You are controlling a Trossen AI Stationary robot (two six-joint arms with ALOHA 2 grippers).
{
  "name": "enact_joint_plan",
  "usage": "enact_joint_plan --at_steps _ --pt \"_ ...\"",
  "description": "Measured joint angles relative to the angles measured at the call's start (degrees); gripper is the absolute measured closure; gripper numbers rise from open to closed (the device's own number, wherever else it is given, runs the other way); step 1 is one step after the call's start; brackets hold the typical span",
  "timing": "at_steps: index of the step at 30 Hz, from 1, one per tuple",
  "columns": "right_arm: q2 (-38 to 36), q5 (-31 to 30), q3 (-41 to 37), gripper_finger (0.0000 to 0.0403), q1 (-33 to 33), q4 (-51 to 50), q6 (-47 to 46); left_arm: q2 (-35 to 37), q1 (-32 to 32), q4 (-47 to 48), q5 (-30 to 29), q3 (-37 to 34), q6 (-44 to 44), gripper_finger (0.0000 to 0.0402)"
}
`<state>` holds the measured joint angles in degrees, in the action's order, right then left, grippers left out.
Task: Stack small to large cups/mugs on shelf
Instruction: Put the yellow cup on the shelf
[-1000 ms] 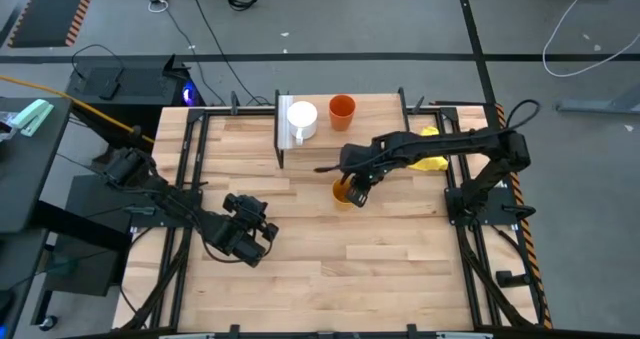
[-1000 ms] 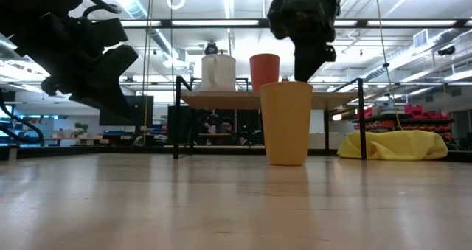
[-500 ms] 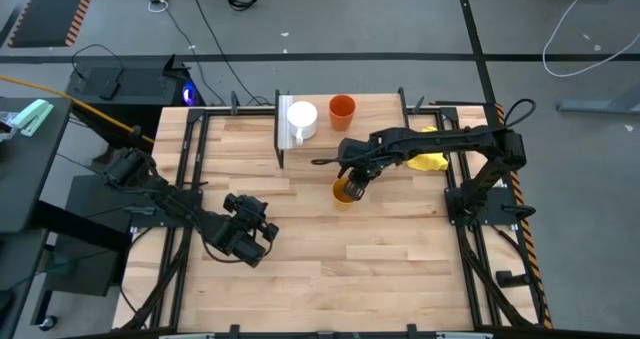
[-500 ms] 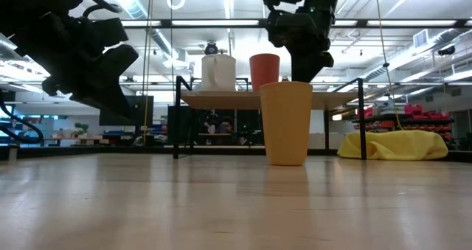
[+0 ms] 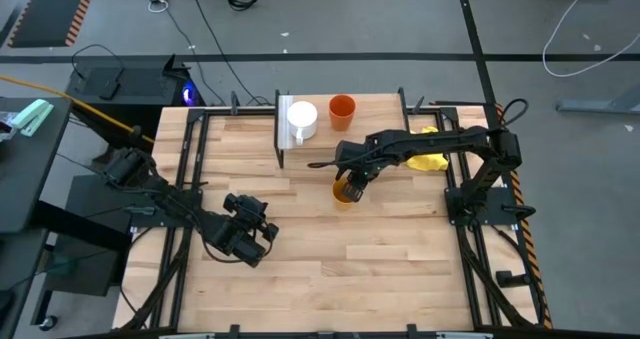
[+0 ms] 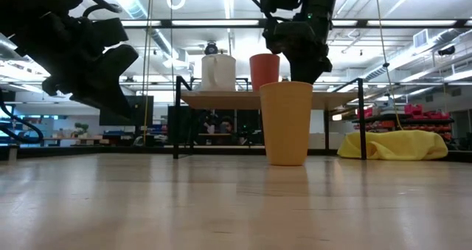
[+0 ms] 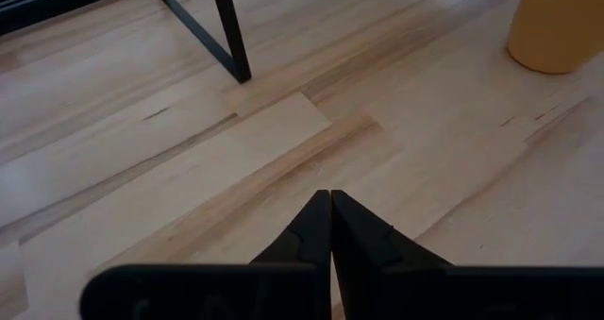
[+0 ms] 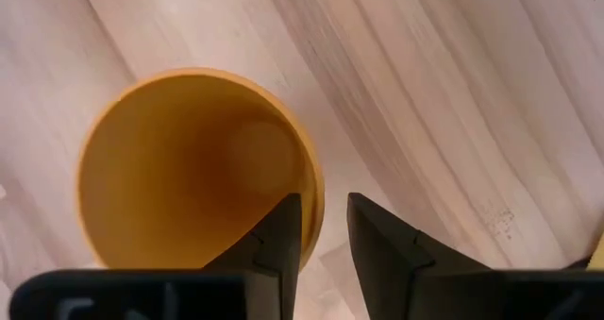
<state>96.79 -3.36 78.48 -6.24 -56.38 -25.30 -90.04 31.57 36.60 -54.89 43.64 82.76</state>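
The right gripper (image 8: 323, 227) is held just above the yellow-orange cup (image 8: 193, 164), its 2 fingers a little apart over the rim. The left gripper (image 7: 330, 227) is pressed closed above the table (image 7: 189, 160).

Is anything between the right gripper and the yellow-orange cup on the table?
Nothing visible. The right gripper is directly above the yellow-orange cup, fingers open and straddling its rim. The left gripper waits shut, well off to the side.

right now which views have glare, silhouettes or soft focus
Low view: ceiling lights backlight the scene, so the left gripper and right gripper read as black silhouettes, and the near tabletop is soft. Right wrist view: the yellow cup is evenly lit, its floor slightly soft. High view: even light, no glare.
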Motion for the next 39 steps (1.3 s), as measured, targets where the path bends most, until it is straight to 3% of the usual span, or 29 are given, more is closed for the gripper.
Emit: enact_joint_plan --at_steps 10,23,39 --pt "0.5 0.4 0.0 0.0327 0.0 -0.6 -0.4 0.0 0.0 0.0 0.0 0.0 0.0 0.0377" --pt "0.5 0.8 0.0 0.0394 0.4 -0.5 -0.4 0.0 0.0 0.0 0.0 0.0 0.0 0.0390" --pt "0.5 4.5 0.7 0.0396 0.4 -3.8 -0.5 0.0 0.0 0.0 0.0 0.0 0.0 0.0379"
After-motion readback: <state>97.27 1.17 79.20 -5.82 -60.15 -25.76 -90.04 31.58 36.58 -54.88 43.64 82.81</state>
